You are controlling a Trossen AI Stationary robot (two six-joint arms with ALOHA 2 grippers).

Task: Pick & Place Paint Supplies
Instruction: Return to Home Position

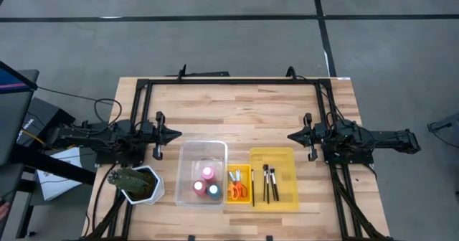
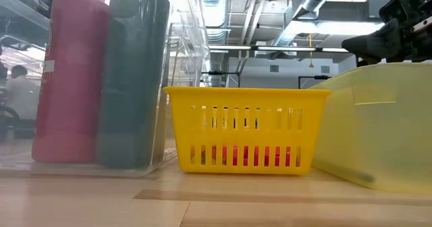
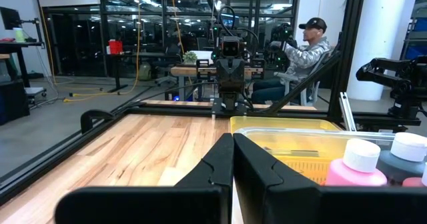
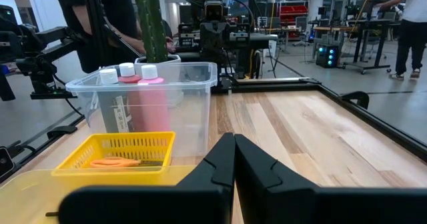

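Three paint bottles stand in the clear bin (image 1: 202, 149): pink (image 1: 208, 173), red (image 1: 199, 187) and dark blue (image 1: 214, 191). The orange-handled scissors (image 1: 237, 191) lie in the small yellow basket (image 1: 239, 168). Four dark-handled paintbrushes (image 1: 270, 183) lie in the larger yellow bin (image 1: 274, 156). My left gripper (image 1: 177, 134) hovers shut by the clear bin's far left corner. My right gripper (image 1: 290, 135) hovers shut by the yellow bin's far right corner. Both point at each other across the table. The low view shows the red bottle (image 2: 69, 78) and the dark blue bottle (image 2: 132, 78) up close.
A green plant in a white pot (image 1: 136, 183) stands at the table's near left, beside the left arm. A black frame (image 1: 229, 81) runs round the table's far half. Bare wood lies between the grippers and behind the bins. People show in the room beyond (image 3: 308, 47).
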